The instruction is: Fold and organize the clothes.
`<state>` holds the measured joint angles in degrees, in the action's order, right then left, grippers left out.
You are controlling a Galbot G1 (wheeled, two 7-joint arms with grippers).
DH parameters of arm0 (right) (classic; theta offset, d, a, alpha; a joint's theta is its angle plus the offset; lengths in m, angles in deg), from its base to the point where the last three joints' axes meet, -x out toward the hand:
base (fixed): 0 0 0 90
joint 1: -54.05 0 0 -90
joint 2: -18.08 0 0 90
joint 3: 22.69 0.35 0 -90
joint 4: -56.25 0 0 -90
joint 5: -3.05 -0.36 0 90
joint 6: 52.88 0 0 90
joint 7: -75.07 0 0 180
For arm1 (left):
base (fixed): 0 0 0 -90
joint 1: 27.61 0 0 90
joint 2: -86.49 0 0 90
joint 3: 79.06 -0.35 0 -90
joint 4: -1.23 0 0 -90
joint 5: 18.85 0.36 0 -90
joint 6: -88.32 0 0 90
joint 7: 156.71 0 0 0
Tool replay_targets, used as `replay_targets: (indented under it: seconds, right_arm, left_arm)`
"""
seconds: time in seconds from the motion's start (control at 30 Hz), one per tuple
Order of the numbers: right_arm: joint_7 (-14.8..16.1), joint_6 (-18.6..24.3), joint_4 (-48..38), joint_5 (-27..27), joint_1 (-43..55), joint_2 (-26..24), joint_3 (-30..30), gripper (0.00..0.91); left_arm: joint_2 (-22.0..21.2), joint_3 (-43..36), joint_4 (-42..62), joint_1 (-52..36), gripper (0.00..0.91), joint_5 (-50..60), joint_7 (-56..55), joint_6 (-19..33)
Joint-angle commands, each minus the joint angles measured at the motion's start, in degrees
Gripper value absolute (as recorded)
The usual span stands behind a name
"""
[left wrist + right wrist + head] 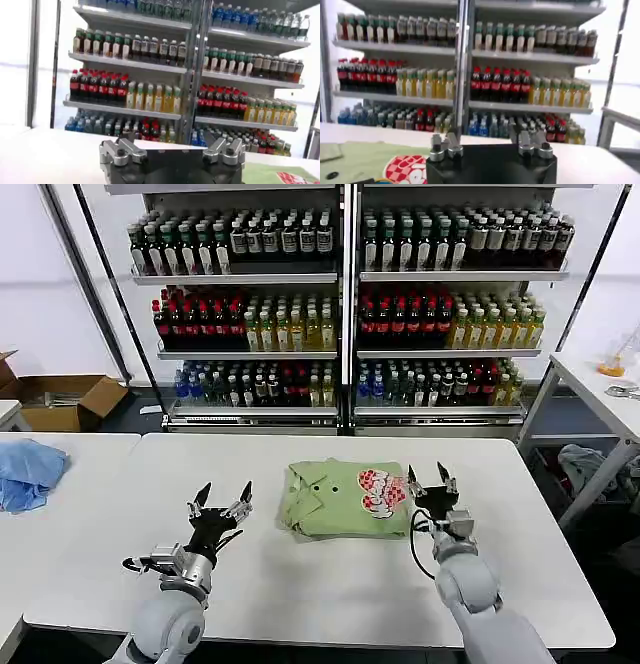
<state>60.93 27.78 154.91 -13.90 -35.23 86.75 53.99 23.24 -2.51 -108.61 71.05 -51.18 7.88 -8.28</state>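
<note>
- I see one folded light-green shirt (pixel 347 498) lying flat on the white desk (pixel 300 584), about midway between the near and far edges and a little toward the right end.
- Its collar with dark buttons faces the left end of the desk, and its red-and-white chest print (pixel 381 490) sits on the half nearer the right end.
- My right end effector (pixel 431 480) is just beside the shirt's right edge, by the print, with its two fingers standing apart and nothing between them.
- From the right wrist camera I see the same print (pixel 409 167) and green cloth (pixel 360 162) spread close below the end effector.
- My left end effector (pixel 222 500) hovers over bare desk, apart from the shirt's collar side, toward the near edge; its fingers are spread wide and hold nothing.
- From the left wrist camera a corner of the green shirt (pixel 265 173) shows on the desk off to one side.
- A crumpled blue cloth (pixel 28 472) lies on a neighbouring desk past the left end.
- Behind the far edge stand shelves of bottled drinks (pixel 340 304).
- A cardboard box (pixel 62 402) sits on the floor at the far left.
</note>
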Motion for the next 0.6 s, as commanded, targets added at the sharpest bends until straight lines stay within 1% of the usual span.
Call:
replay_targets:
  seconds: [0.03,0.1,0.17,0.37,0.47,0.6]
  right_arm:
    - [0.14,3.82,20.49,3.18,-22.43,-0.43,12.31,0.907]
    - [0.4,3.72,21.47,2.82,-24.59,-0.09,13.32,0.907]
    - [0.64,3.71,22.52,2.46,-25.68,0.21,13.74,0.907]
    - [0.62,3.55,23.28,1.65,-25.56,1.22,13.78,0.907]
    - [0.49,4.16,23.98,2.29,-26.06,1.12,13.88,0.907]
    - [0.37,3.54,25.1,2.94,-27.06,1.1,14.49,0.907]
  left_arm:
    - [0.63,0.37,-2.39,1.94,0.907,0.65,0.3,-0.24]
    - [0.95,0.64,-3.17,2.71,0.907,1.39,0.55,-0.41]
    - [1.26,1.03,-4.39,3.4,0.907,1.79,0.68,-1.69]
    - [3.34,1.6,-6.92,4.98,0.907,5.51,2.06,-2.49]
    - [4.09,2.01,-7.68,5.41,0.907,6.23,2.36,-2.73]
    - [4.4,2.41,-8.88,5.68,0.907,6.58,2.51,-3.4]
